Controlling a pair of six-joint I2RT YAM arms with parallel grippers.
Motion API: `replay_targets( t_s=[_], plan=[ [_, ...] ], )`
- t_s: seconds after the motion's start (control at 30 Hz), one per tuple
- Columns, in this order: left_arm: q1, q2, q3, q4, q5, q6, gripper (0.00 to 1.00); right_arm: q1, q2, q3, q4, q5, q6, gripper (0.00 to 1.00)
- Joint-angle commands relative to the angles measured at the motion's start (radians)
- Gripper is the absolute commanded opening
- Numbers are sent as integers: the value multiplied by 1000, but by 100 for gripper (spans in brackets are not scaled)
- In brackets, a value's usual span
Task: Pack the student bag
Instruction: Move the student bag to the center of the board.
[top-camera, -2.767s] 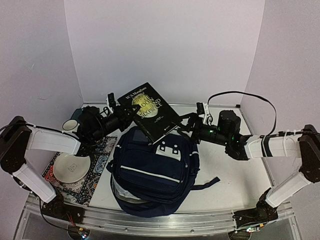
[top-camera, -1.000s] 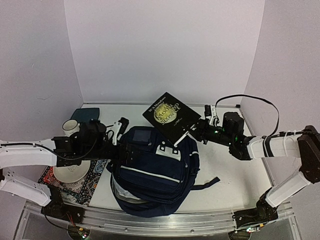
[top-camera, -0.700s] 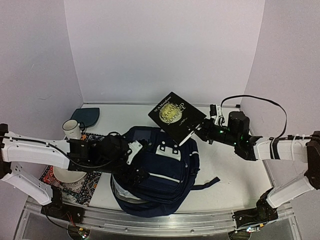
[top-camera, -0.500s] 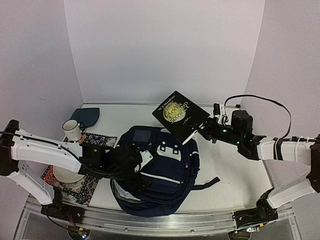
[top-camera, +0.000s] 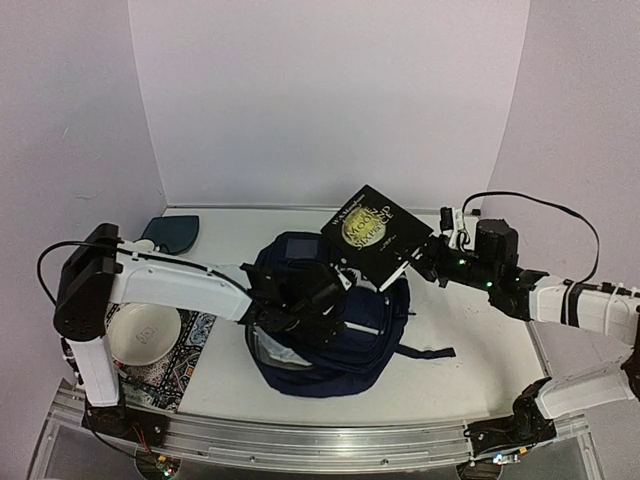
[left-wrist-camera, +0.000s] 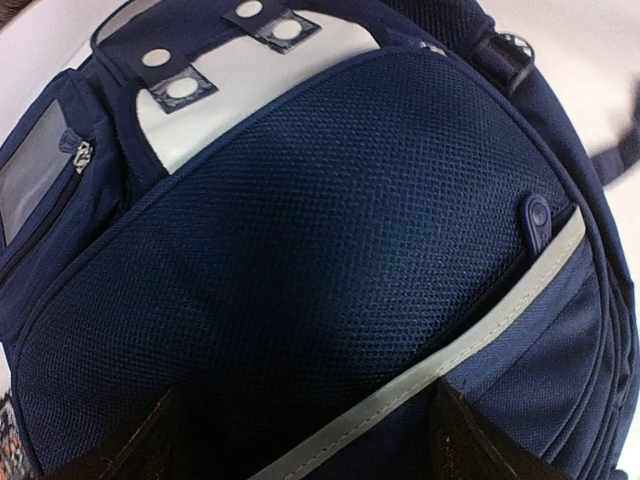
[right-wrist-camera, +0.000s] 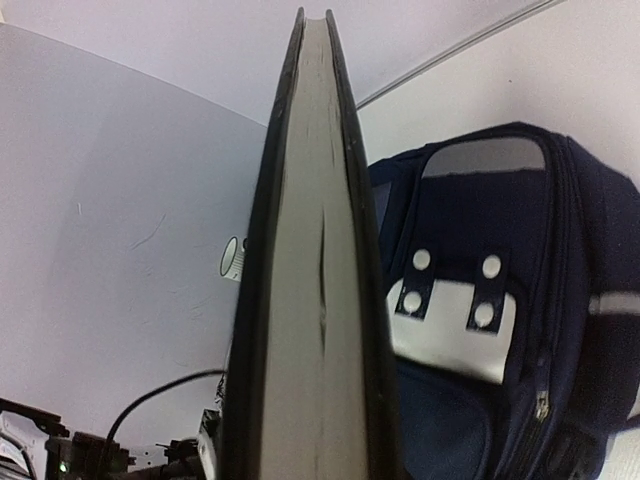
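Qty: 1 student bag, 1 book pinched in right end effector; left end effector spread.

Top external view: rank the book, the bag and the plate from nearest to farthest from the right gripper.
1. The book, right of centre, held in the jaws of the right gripper.
2. The bag, mid-table, just below and left of it.
3. The plate, far left, on the patterned mat.
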Motion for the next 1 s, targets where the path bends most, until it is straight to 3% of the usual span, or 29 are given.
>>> replay_targets(
  t_s=[0.0, 0.23, 0.63, 0.97],
  plan=[
    [133, 153, 153, 18, 2, 31, 83, -7, -128, 54, 8, 36, -109, 0],
    [171, 221, 369, 19, 71, 72, 89, -9, -239, 74, -189, 149, -191, 0],
    [153, -99, 132, -102, 236, 344, 98, -13, -353, 45, -402, 290, -175, 0],
    [39, -43, 118, -200, 168, 447, 98, -13, -379, 38, -429, 238, -122, 0]
  ],
)
